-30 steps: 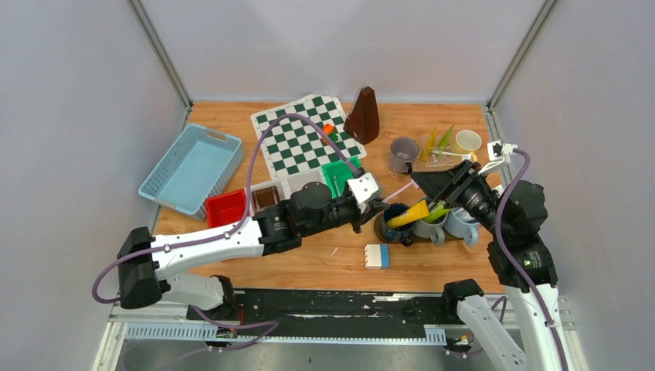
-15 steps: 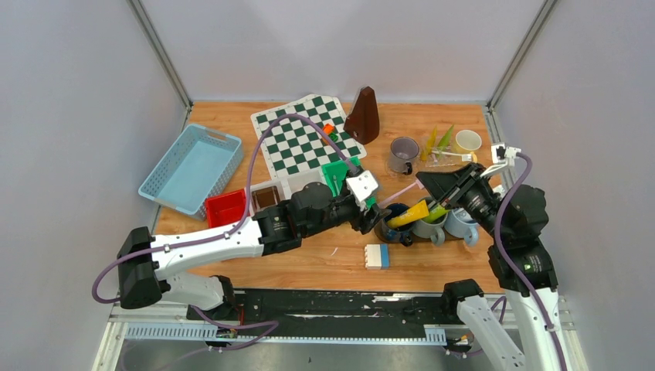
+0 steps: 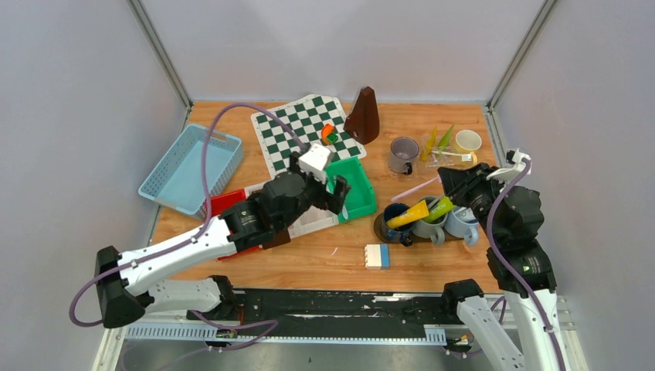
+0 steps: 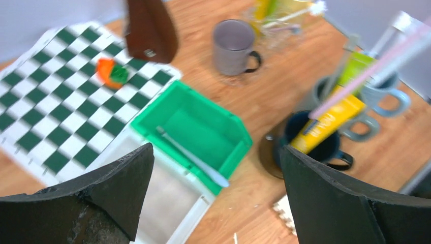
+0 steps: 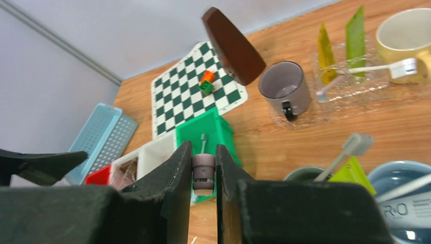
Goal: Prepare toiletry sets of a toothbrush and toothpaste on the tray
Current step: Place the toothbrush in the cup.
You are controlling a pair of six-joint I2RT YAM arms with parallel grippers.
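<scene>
My right gripper is shut on one end of a pink toothbrush, which slants down-left toward the dark blue mug holding a yellow tube. In the right wrist view the toothbrush's mauve end is pinched between the jaws. My left gripper hangs open and empty above the green bin, where a whitish toothbrush lies. A grey-green mug has a green tube. The clear tray carries a grey mug and a pale yellow mug.
A light blue mug stands by the grey-green one. Two upright tubes and a white toothbrush are on the tray. A chessboard, brown wedge, blue basket, red bin and white-blue block lie around.
The left gripper let go of the pink toothbrush, opened wide and drew back left over the green bin. The right gripper closed on the toothbrush and pulled slightly right.
</scene>
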